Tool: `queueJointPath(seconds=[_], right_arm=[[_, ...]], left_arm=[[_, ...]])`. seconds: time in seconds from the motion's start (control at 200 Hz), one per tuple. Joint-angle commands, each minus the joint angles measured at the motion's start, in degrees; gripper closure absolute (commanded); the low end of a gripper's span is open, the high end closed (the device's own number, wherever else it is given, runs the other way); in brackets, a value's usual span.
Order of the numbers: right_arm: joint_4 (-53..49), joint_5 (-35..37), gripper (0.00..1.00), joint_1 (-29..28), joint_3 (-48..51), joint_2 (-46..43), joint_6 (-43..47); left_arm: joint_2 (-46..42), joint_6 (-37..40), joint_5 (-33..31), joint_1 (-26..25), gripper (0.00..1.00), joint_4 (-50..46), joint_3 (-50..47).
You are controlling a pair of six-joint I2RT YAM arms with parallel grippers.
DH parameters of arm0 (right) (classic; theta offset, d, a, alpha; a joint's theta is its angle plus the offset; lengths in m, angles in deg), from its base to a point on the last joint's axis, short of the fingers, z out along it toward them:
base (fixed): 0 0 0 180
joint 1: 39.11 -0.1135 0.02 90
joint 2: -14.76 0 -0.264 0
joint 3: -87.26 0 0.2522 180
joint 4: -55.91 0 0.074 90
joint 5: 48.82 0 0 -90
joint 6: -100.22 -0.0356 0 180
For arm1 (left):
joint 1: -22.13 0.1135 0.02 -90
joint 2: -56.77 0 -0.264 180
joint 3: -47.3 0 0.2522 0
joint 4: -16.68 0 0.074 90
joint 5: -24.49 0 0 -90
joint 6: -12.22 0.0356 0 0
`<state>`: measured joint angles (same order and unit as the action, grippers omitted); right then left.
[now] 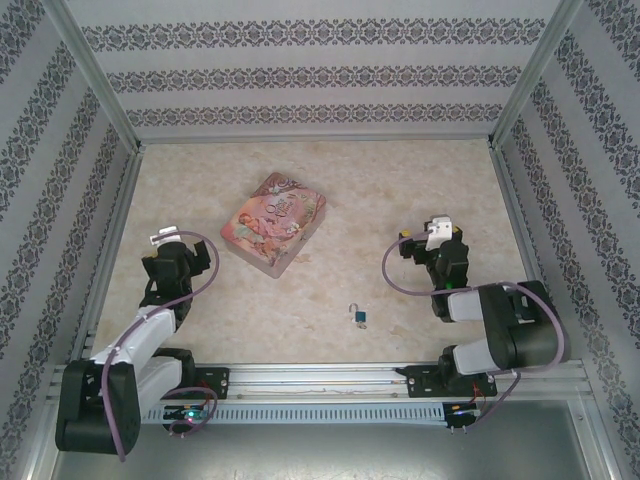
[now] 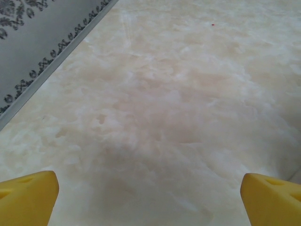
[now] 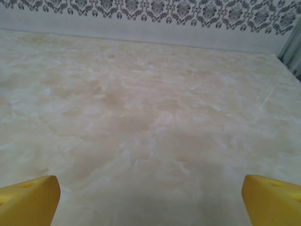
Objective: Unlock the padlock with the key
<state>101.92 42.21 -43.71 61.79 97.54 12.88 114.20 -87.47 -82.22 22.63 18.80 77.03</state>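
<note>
A tiny padlock (image 1: 359, 317) with a silvery shackle and a blue-teal body lies on the marbled table near the front edge, between the two arms. The key cannot be made out in these frames. My left gripper (image 1: 160, 240) hovers at the left of the table, well away from the padlock. In the left wrist view its yellow fingertips (image 2: 28, 197) stand wide apart with bare table between them, so the gripper (image 2: 150, 202) is open. My right gripper (image 1: 432, 230) sits at the right, beyond the padlock. It (image 3: 150, 200) is also open, with nothing between its yellow fingertips (image 3: 273, 200).
A pink illustrated tin box (image 1: 273, 222) lies closed, left of the table's centre, just right of the left gripper. Patterned walls (image 1: 300, 75) enclose the table on three sides. A metal rail (image 1: 320, 378) runs along the front edge between the arm bases.
</note>
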Motion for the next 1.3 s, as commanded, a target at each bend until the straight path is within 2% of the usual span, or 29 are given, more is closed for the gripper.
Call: queueJointPath(seconds=[0.0,0.095,0.335,0.6,0.685,0.799,1.019,1.154,1.294], right_arm=[[5.8,-3.3,0.02,0.9,-1.6,2.8,0.9],[7.9,-4.2,0.02,1.7,-2.7,5.8,-0.2],[-6.8,-2.9,0.02,4.9,-10.3,4.7,-5.1],[-5.7,-3.1,0.02,5.2,-10.0,5.0,-5.1],[-5.7,-3.0,0.02,5.1,-10.0,5.0,-5.1],[-5.8,-2.8,0.02,5.0,-10.0,5.0,-5.0],[-5.7,-2.6,0.02,5.0,-10.0,5.1,-4.9],[-5.8,-2.6,0.02,5.0,-10.0,5.1,-5.1],[-5.8,-2.6,0.02,5.0,-10.0,5.0,-5.0]], left_arm=[[1.7,2.8,3.3,1.3,0.01,7.7,-0.4],[3.8,3.6,5.2,1.8,0.01,10.8,-0.4],[9.5,5.9,10.0,2.5,0.01,20.6,-0.7],[18.5,7.3,14.2,3.1,0.01,32.6,0.5],[20.3,6.6,16.2,3.6,0.01,29.8,3.0],[22.0,5.9,18.2,3.7,0.01,30.8,3.9],[30.7,4.7,19.1,3.7,0.01,51.6,-2.0],[35.3,4.8,19.6,3.7,0.01,57.8,-3.0],[34.2,5.0,19.5,3.6,0.01,49.9,0.2]])
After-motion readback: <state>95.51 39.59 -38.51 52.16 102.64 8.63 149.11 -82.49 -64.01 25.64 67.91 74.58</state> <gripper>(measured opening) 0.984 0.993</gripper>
